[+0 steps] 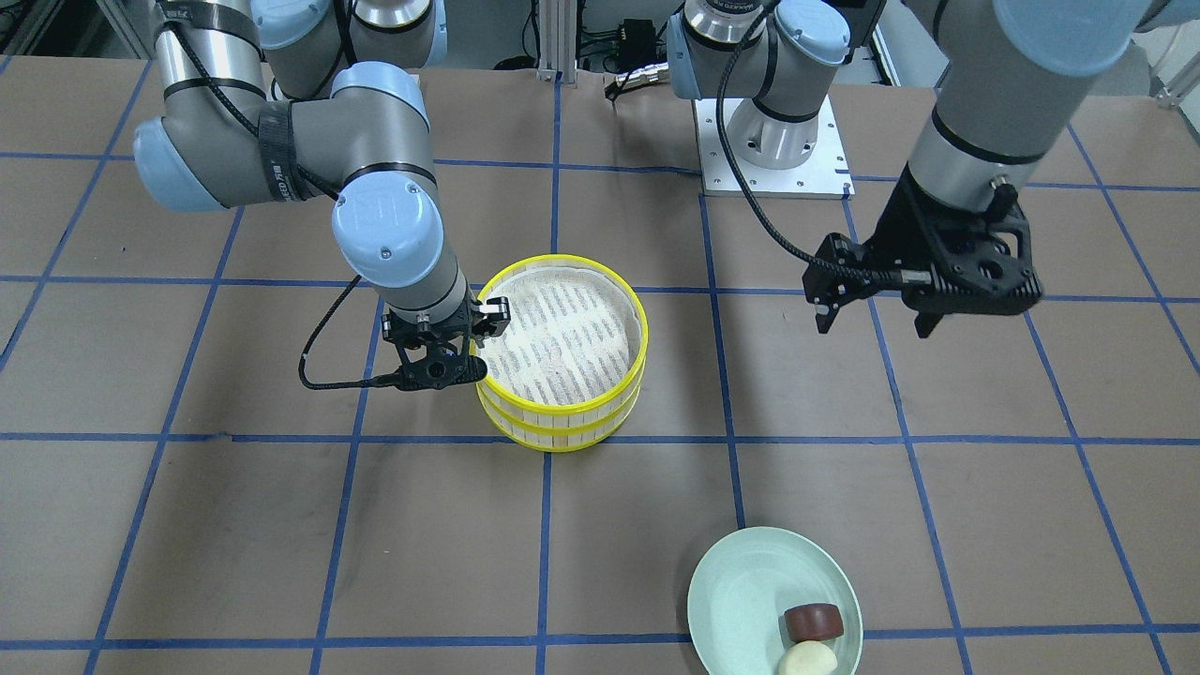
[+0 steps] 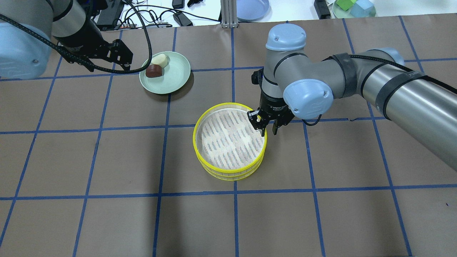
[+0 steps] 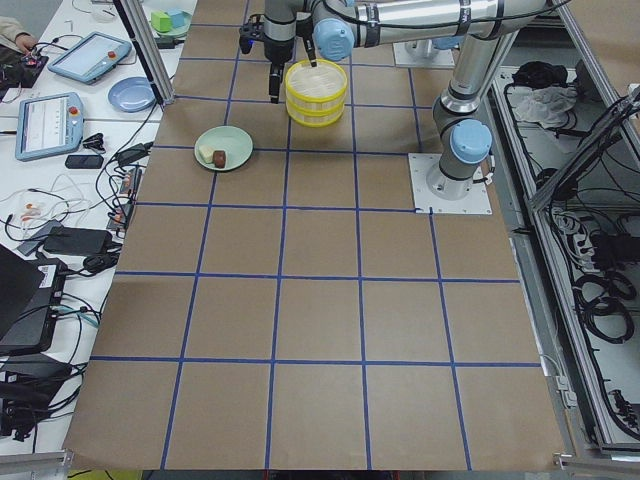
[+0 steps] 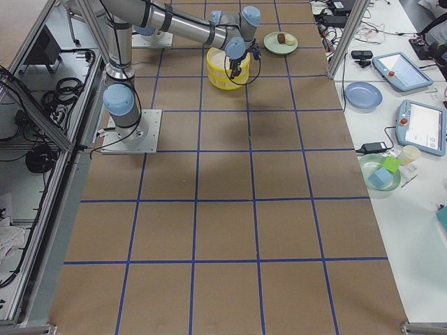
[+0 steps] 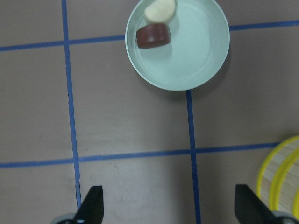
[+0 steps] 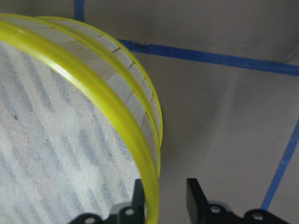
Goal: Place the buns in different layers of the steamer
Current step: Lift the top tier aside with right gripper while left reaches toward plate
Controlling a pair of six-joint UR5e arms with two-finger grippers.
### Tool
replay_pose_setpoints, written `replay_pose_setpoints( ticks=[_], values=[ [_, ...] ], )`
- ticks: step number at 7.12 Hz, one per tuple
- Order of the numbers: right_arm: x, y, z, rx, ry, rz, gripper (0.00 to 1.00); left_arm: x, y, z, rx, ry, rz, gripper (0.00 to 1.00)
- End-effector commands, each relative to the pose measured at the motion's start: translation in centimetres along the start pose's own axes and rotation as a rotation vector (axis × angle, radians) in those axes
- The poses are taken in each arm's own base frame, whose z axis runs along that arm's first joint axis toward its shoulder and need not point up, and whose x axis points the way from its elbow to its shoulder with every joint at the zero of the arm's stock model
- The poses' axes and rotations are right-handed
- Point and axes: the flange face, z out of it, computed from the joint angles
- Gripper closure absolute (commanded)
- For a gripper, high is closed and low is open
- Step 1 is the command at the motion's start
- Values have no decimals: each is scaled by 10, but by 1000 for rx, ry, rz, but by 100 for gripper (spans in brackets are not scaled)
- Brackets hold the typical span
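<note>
Two yellow-rimmed steamer trays stand stacked mid-table, the top tray (image 1: 562,328) on the lower tray (image 1: 562,433). Both are empty. My right gripper (image 2: 266,125) straddles the top tray's rim (image 6: 93,88). Its jaws are narrow, one finger inside against the rim and one outside with a small gap to the wall. The cream bun (image 1: 806,660) and the brown bun (image 1: 813,622) lie touching on the pale green plate (image 1: 741,572). My left gripper (image 1: 877,323) hovers wide open and empty over the table beside the plate (image 5: 196,60).
The left arm's mounting plate (image 1: 773,150) sits on the table's robot side. A blue plate (image 2: 251,7), cables and coloured blocks (image 2: 353,6) lie beyond the table's far edge. Brown paper with blue tape lines covers the table.
</note>
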Motion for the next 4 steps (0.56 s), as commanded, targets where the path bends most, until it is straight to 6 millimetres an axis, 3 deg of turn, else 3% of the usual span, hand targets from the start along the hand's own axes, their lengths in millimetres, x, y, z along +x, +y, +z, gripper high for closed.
replay_pose_setpoints(
  ticks=[1,3,4],
  values=[
    [0,-2,-4,7,-1,1,99,-11,-45,58,122,-19,56,0],
    [20,-5,-20,22,4,-18,100,-15,-76,122,187,-29,90,0],
    [47,-8,-48,16,-11,1,100,-14,-90,148,239,-1,111,0]
  ],
)
